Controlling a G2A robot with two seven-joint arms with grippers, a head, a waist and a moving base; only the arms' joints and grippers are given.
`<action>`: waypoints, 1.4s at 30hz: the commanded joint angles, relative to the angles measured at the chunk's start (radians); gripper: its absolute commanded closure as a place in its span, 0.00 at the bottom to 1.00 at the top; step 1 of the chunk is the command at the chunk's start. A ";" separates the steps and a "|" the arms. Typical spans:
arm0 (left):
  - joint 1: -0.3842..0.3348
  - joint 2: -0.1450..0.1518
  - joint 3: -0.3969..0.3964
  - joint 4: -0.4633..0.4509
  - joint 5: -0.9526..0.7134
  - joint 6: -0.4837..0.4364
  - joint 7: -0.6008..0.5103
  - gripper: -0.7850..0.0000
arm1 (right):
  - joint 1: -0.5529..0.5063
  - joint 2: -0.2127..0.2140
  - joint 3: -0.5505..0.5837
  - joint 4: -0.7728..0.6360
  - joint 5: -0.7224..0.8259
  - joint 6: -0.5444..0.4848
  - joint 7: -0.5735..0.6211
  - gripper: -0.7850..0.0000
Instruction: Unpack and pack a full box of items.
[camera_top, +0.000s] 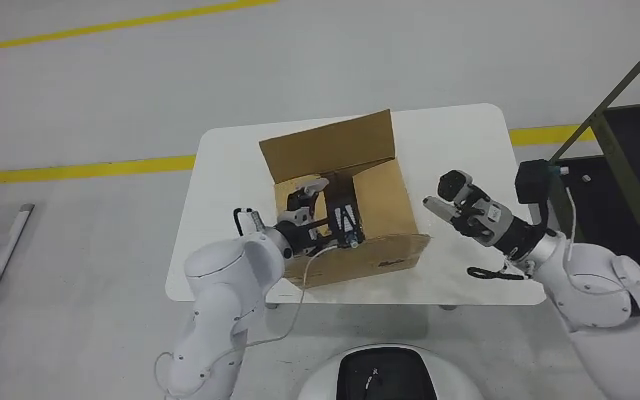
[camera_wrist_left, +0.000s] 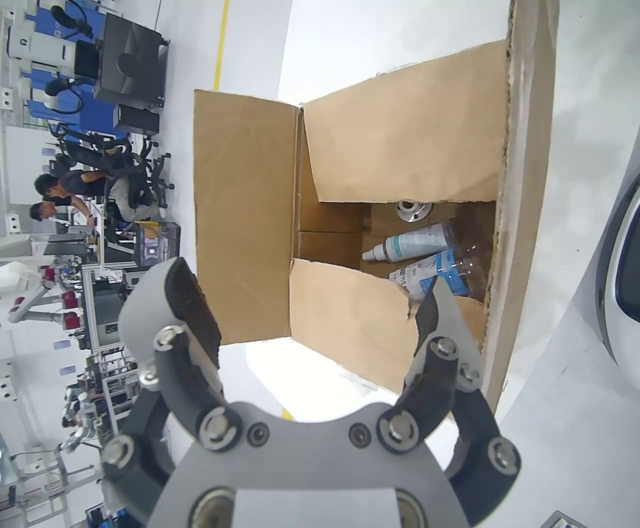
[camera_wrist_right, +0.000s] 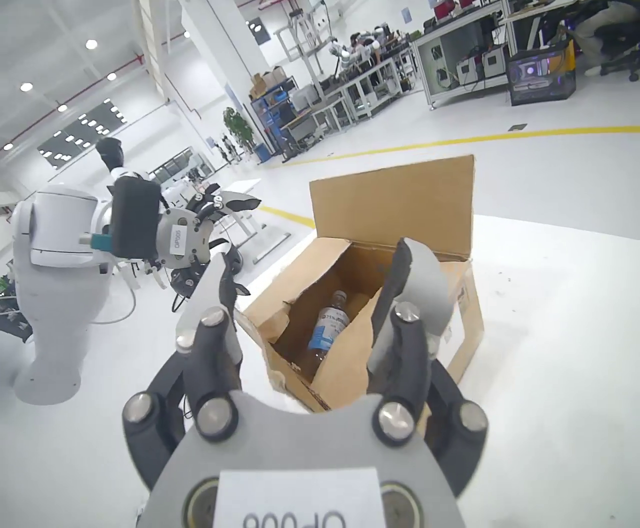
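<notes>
Unpacking looks barely begun: the box (camera_top: 385, 210) stands open on the desk (camera_top: 450, 140), with two bottles (camera_wrist_left: 407, 245) and a metal fitting (camera_wrist_left: 412, 210) lying at its bottom; the left pincer (camera_wrist_left: 310, 280) hangs over the opening, spread wide and empty; the right pincer (camera_wrist_right: 315, 255) hovers beside the box, likewise spread, holding nothing.

Box (camera_top: 385, 205) on table (camera_top: 460, 140), two bottles (camera_wrist_left: 410, 243) and a metal fitting (camera_wrist_left: 413, 210) inside; left gripper (camera_top: 325, 205) at its opening, right gripper (camera_top: 441, 195) beside.

White arms (camera_top: 222, 285); L pincer (camera_wrist_left: 307, 277), R pincer (camera_wrist_right: 315, 252) grey, blk fingers (camera_wrist_left: 192, 305), silver screws (camera_wrist_left: 215, 425).
</notes>
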 joint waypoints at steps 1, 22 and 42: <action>0.006 0.016 0.001 -0.008 -0.028 0.000 -0.003 0.00 | 0.019 0.000 -0.028 0.009 -0.015 0.012 0.043 1.00; -0.015 0.095 -0.015 -0.034 -0.112 0.000 0.005 0.00 | -0.036 0.026 -0.109 0.064 -0.084 -0.226 0.260 1.00; -0.015 0.095 -0.015 -0.034 -0.112 0.000 0.005 0.00 | -0.099 0.019 -0.003 0.081 -0.370 0.055 -0.176 1.00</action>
